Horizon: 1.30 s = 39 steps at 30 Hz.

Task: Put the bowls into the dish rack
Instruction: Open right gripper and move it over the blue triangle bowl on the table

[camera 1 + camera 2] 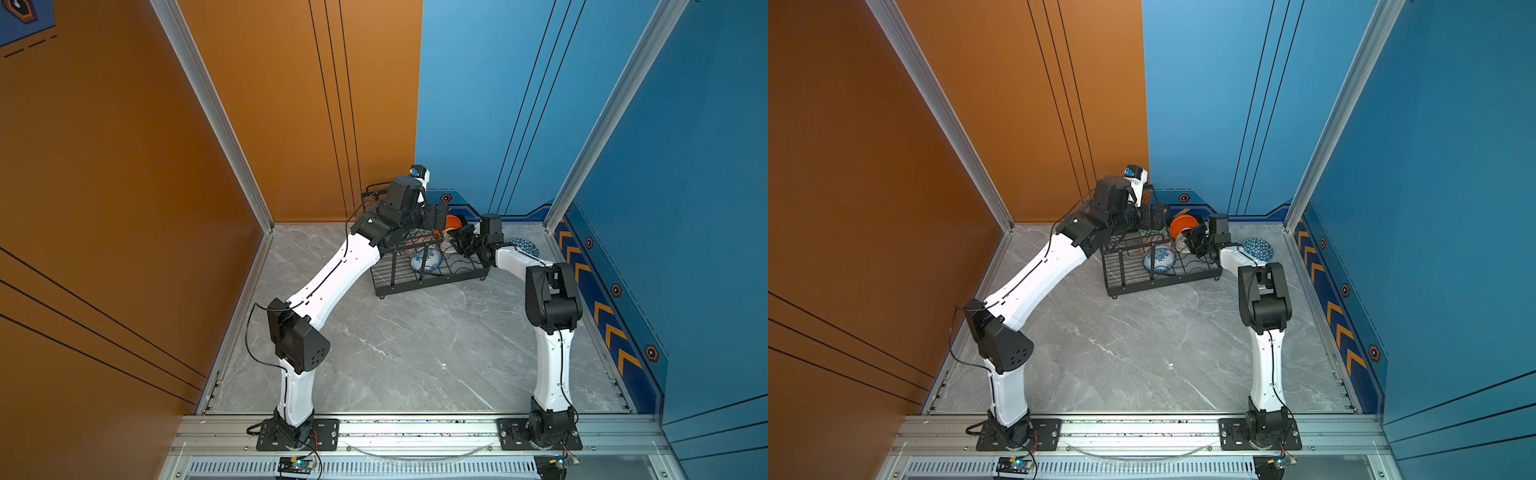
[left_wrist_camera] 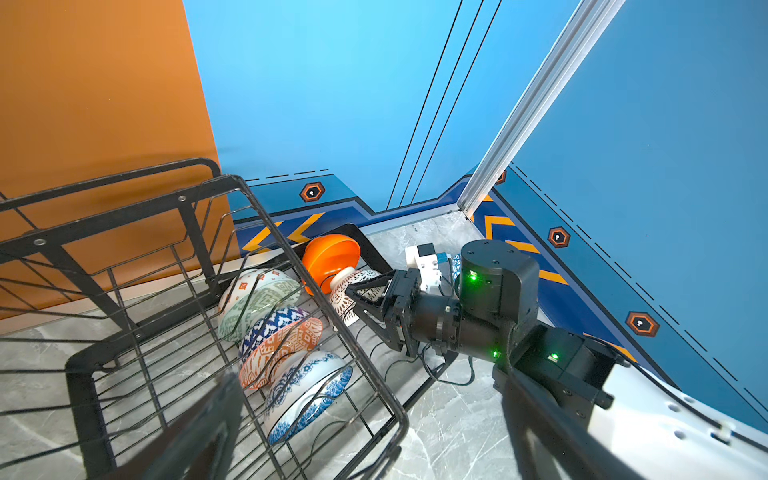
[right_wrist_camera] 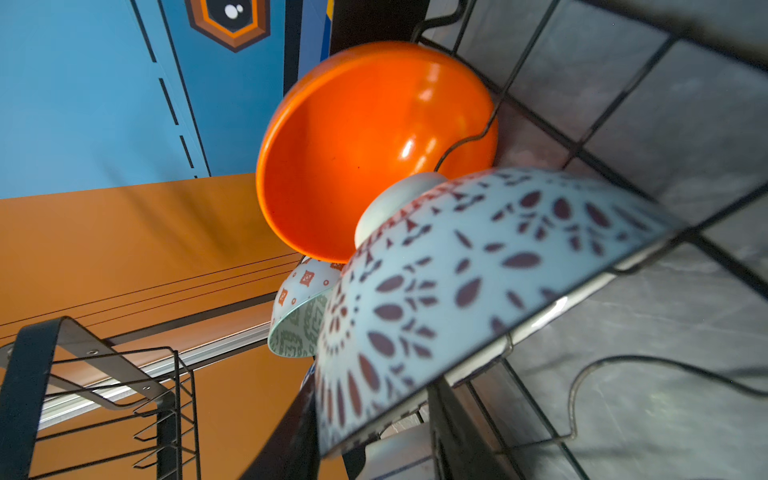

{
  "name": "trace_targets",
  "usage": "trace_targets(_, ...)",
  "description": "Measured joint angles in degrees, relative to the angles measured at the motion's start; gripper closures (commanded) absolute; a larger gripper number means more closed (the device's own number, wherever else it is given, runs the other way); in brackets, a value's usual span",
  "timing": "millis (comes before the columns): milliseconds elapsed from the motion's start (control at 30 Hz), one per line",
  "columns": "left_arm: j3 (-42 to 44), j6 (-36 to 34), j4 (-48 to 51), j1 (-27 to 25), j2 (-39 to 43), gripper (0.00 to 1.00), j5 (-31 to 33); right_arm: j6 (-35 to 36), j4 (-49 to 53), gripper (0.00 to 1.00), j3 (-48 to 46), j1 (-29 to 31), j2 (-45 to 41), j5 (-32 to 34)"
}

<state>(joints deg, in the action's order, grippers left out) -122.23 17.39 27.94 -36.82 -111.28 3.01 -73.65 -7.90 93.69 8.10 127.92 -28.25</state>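
At the right gripper (image 2: 353, 300): stands partly spread about the rim of the white-black lattice bowl (image 2: 345, 309), low inside the dish rack (image 2: 376, 376); cannot tell whether pressing the bowl or merely flanking it. Up close in the right wrist view: that same bowl (image 3: 457, 282), tipped on edge, foot just beside the plain orange bowl (image 3: 353, 158) at the rack's far end.

At the left gripper (image 1: 441, 215): hangs wide open, nothing in it, above the rack by its upper tier (image 2: 232, 187).

Whole only in the left wrist view: a row on edge under that tier, namely the pale green bowl (image 2: 257, 299), the orange-white bowl (image 2: 286, 347) and the blue floral bowl (image 2: 307, 390).

Shown in both top views, not in the right wrist view: the blue triangle bowl (image 1: 524, 247), upright on the table (image 1: 415, 353), outside the rack, just behind the right forearm (image 1: 515, 259).
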Motion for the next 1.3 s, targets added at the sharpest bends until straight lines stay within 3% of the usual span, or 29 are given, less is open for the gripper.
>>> trace_targets(400,0.4,-0.4,0.1,0.0,0.6,0.02,0.0,0.4,0.3,0.44,0.0,-0.5,-1.7,0.0)
trace_targets(567,0.4,-0.4,0.1,0.0,0.6,0.02,0.0,0.9,0.5,0.24,-0.3,-0.6,-4.1,0.0)
trace_targets(833,1.3,-0.4,0.2,0.0,1.2,0.02,0.4,1.5,1.1,0.00,-1.7,-1.3,-8.3,0.0)
trace_targets(1067,1.3,-2.1,0.2,0.0,1.4,0.02,1.0,3.3,4.1,0.00,-1.9,-3.5,-12.3,0.1)
trace_targets(1300,-0.9,-7.0,0.2,-0.3,1.3,0.02,1.4,11.5,17.8,0.00,4.0,-7.8,-14.1,2.4)
